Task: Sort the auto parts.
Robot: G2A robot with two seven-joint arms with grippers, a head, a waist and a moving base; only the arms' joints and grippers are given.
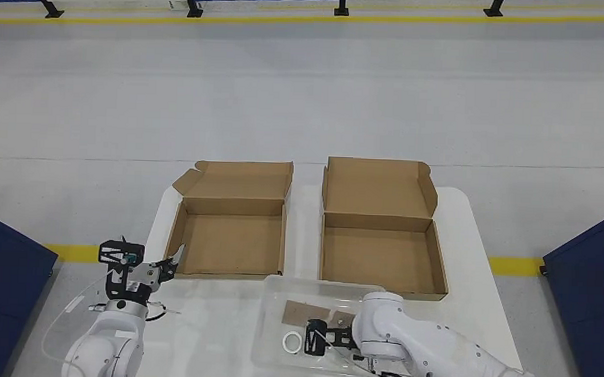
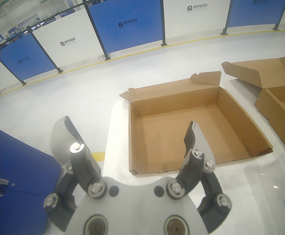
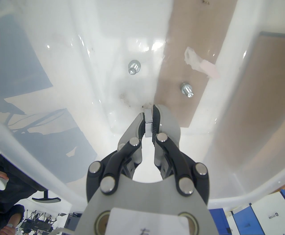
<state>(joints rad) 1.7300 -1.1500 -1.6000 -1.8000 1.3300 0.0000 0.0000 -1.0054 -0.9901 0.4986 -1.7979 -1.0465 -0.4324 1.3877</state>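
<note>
Pickup looks to be the step in hand. The right gripper (image 3: 148,115) has its jaws nearly together, clamped on a small silver metal piece (image 3: 148,125) down inside the clear bin (image 1: 269,322). The bin sits at 6 o'clock on the table (image 1: 478,295).

Near the gripper tips, two bolts (image 3: 134,67) and a pale plastic clip (image 3: 200,63) lie loose on the bin floor, none of them touched.

The next move probably calls for opening the right jaws and closing them again down in the bin. The piece would then go out to the left box (image 1: 230,246) at 11 o'clock or the right box (image 1: 380,259) at 1 o'clock. Neither box has any part visible in it, and I cannot tell which one suits this piece.

The left gripper (image 2: 129,123) hovers at the table's 8 o'clock edge, jaws wide apart and holding nothing, just beside the left box's near corner.
</note>
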